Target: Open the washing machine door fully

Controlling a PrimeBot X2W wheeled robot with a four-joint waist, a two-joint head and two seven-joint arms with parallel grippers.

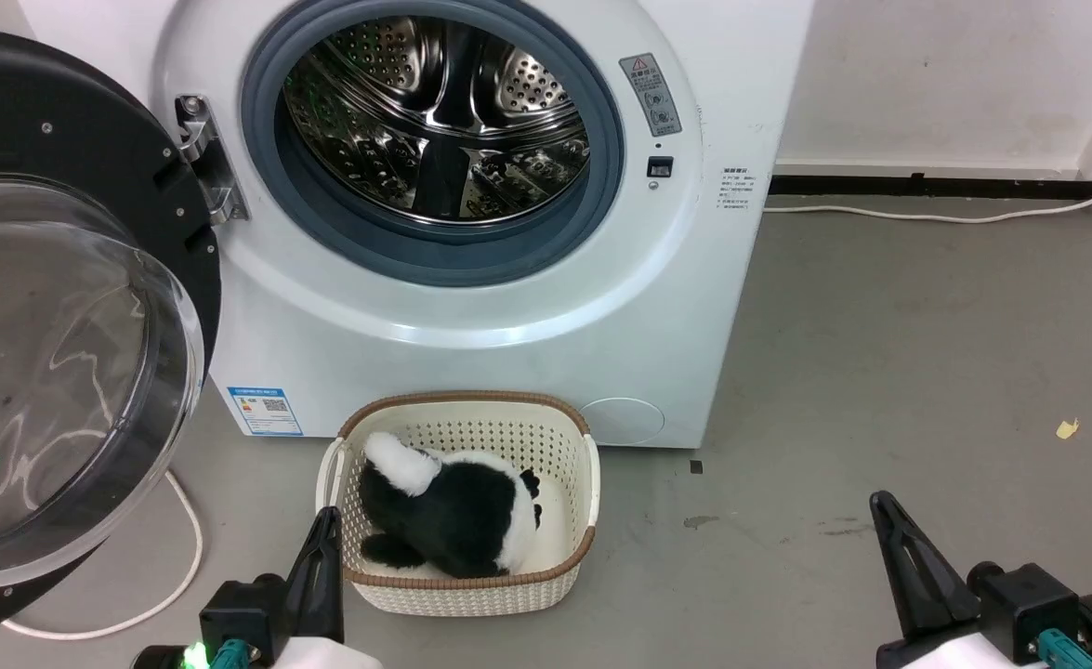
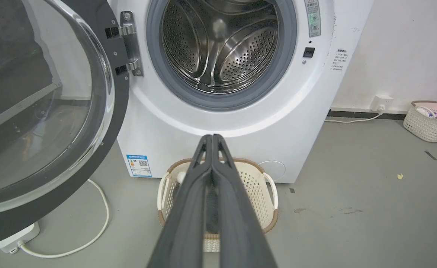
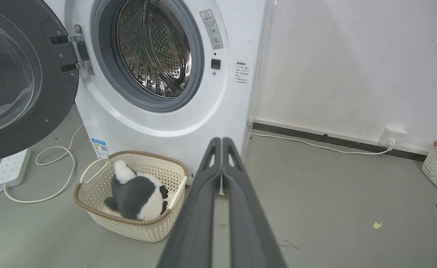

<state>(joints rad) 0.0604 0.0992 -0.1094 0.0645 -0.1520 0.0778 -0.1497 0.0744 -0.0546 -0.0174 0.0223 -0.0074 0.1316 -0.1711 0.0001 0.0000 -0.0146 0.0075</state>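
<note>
The white washing machine (image 1: pixel 471 334) stands ahead with its steel drum (image 1: pixel 439 121) exposed. Its round black door (image 1: pixel 90 167) with the bulging glass window (image 1: pixel 53 372) is swung wide to the left on its hinge (image 1: pixel 206 158); it also appears at the left of the left wrist view as the door (image 2: pixel 118 108) and in the right wrist view as the door (image 3: pixel 54 108). My left gripper (image 1: pixel 322 520) is low at the bottom left, shut and empty, apart from the door. My right gripper (image 1: pixel 885 506) is at the bottom right, shut and empty, well away from the machine.
A cream woven basket (image 1: pixel 583 483) holding a black-and-white plush toy (image 1: pixel 453 511) sits on the floor before the machine. A white cable (image 1: pixel 183 557) and power strip (image 3: pixel 10 167) lie at the left. Another basket (image 2: pixel 426 123) stands by the right wall.
</note>
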